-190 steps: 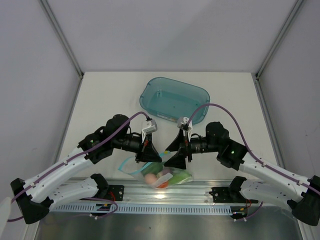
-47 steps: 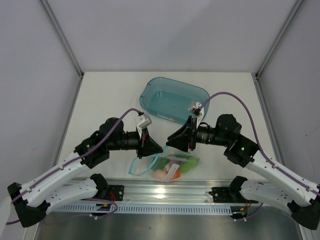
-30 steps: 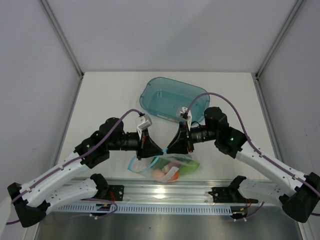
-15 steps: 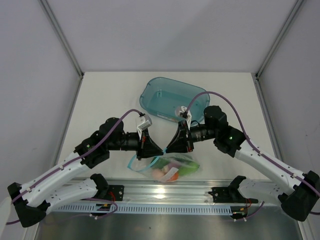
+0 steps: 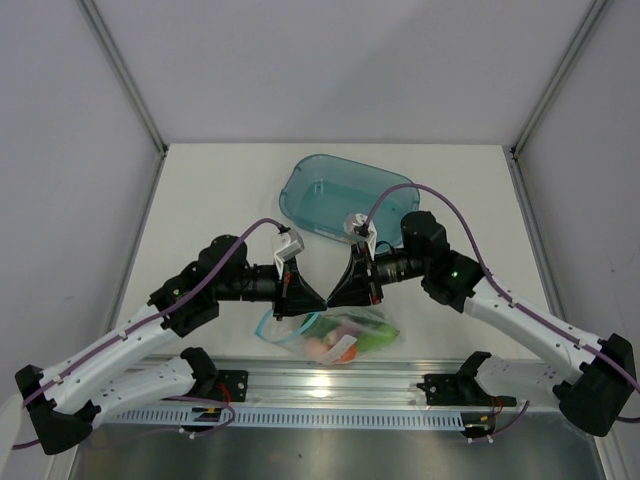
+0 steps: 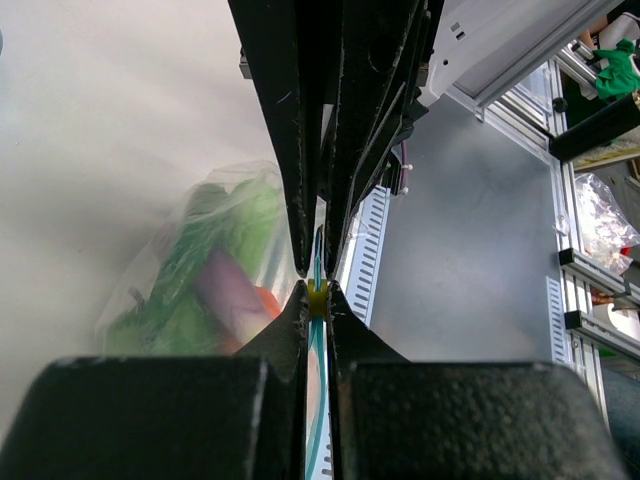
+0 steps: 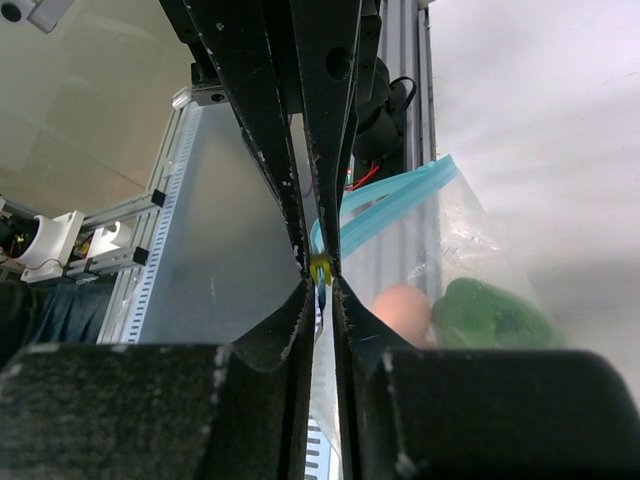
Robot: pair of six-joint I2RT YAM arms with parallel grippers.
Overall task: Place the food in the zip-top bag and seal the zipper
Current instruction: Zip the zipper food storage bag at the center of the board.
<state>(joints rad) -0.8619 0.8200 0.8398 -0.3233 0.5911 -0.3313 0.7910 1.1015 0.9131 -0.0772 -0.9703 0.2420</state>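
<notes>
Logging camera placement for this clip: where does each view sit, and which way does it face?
Top external: above and behind the bases, looking down at the table, both arms and the zip-top bag.
Left wrist: on the left gripper, sighting along its fingers at the pinched zipper, food beyond.
Right wrist: on the right gripper, sighting at the same zipper.
Shared: both wrist views show the zipper and the opposite gripper.

**Two white-and-black arms, purple cables**

Left arm [image 5: 110, 355] and right arm [image 5: 520, 320] have white shells, black joints and black bases. A purple cable [image 5: 400, 190] runs along each. The right arm shows a small green light [image 5: 452, 271]. Fingers [image 6: 275, 130] are black with scuffed pale edges.
</notes>
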